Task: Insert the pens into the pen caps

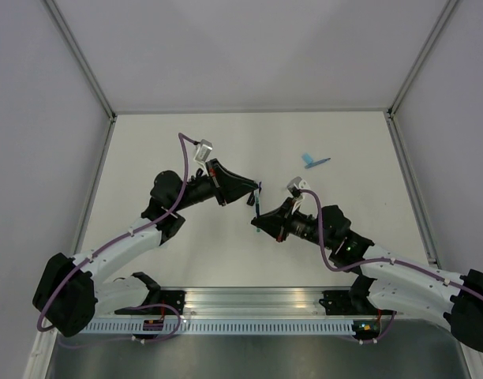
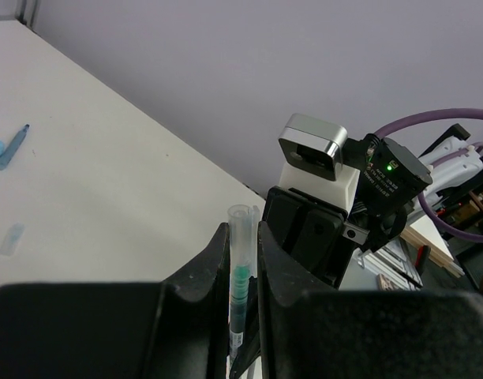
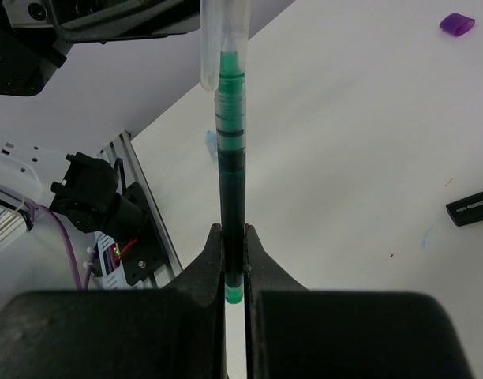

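My right gripper (image 3: 234, 234) is shut on a thin dark pen (image 3: 231, 181) with green ends, holding it near its rear end. My left gripper (image 2: 241, 234) is shut on a clear pen cap (image 2: 240, 229). The pen's green tip sits inside the cap's mouth (image 3: 224, 47). In the top view the two grippers meet mid-table, the left (image 1: 254, 194) just above the right (image 1: 262, 220), with the pen (image 1: 258, 207) between them. A thin blue pen (image 1: 321, 162) lies at the back right beside a light-blue piece (image 1: 308, 158). A purple cap (image 3: 458, 24) lies on the table.
A pale blue cap (image 2: 11, 238) lies on the white table (image 1: 186, 142), nearer than the blue pen (image 2: 13, 146). A short black object (image 3: 470, 207) lies near the middle of the table. Grey walls (image 1: 241, 47) enclose the table. An aluminium rail (image 1: 257, 304) runs along the near edge.
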